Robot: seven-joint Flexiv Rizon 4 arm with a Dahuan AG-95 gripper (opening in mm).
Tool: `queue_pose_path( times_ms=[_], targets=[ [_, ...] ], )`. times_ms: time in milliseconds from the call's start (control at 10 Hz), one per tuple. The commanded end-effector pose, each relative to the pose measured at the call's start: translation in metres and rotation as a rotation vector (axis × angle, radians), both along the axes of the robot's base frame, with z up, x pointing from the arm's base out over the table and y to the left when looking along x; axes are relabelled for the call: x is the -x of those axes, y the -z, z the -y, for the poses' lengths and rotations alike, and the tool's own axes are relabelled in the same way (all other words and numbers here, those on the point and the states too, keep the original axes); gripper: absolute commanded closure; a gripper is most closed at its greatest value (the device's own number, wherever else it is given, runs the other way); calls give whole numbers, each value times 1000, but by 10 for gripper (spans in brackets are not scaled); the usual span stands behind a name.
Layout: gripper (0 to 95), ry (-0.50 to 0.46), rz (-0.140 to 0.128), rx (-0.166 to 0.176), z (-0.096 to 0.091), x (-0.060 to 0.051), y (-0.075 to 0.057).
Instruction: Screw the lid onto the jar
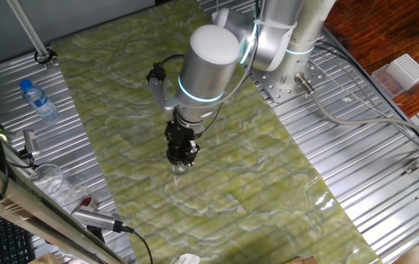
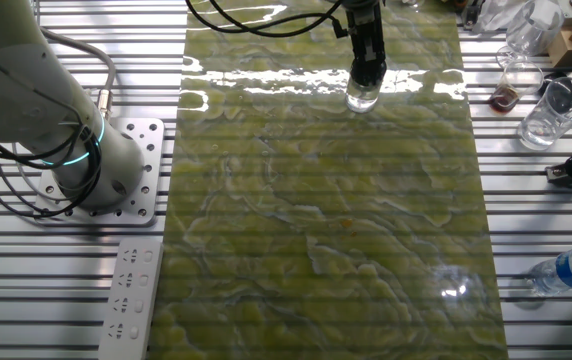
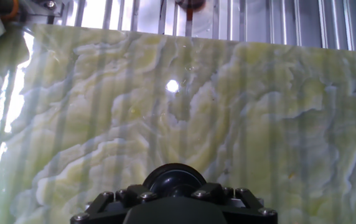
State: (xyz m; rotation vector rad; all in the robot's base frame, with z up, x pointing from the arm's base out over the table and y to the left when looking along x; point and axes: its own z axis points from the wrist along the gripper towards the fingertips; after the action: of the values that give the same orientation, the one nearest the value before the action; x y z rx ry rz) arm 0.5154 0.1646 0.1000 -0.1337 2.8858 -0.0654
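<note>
My gripper [image 2: 367,76] points straight down over the far part of the green marbled mat [image 2: 326,220]. The small clear jar [image 2: 362,98] is held up off the mat right under the tip. In the hand view the black round lid [image 3: 175,177] sits between the two fingers of the gripper [image 3: 175,191], which is shut on it. The lid is on top of the jar; the jar itself is hidden below it in this view. In one fixed view the gripper [image 1: 182,157] stands over a faint clear shape, the jar [image 1: 178,171].
A water bottle with a blue cap [image 1: 37,100] stands on the metal table beside the mat [image 2: 571,270]. Clear glassware [image 2: 546,112] stands at the table corner. The arm's base [image 2: 76,150] and a white power strip [image 2: 131,290] are on the other side.
</note>
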Motion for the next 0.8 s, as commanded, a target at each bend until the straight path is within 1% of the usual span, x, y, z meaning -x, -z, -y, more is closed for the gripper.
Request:
queue_pose_path(
  times_ms=[100,300,700,800],
  targets=[
    [380,-2,-2,3,1,0,0],
    [380,3,1,-8,1,0,-1],
    [380,8,6,-13,1,0,-1],
    [380,8,7,-4,1,0,-1]
  ],
)
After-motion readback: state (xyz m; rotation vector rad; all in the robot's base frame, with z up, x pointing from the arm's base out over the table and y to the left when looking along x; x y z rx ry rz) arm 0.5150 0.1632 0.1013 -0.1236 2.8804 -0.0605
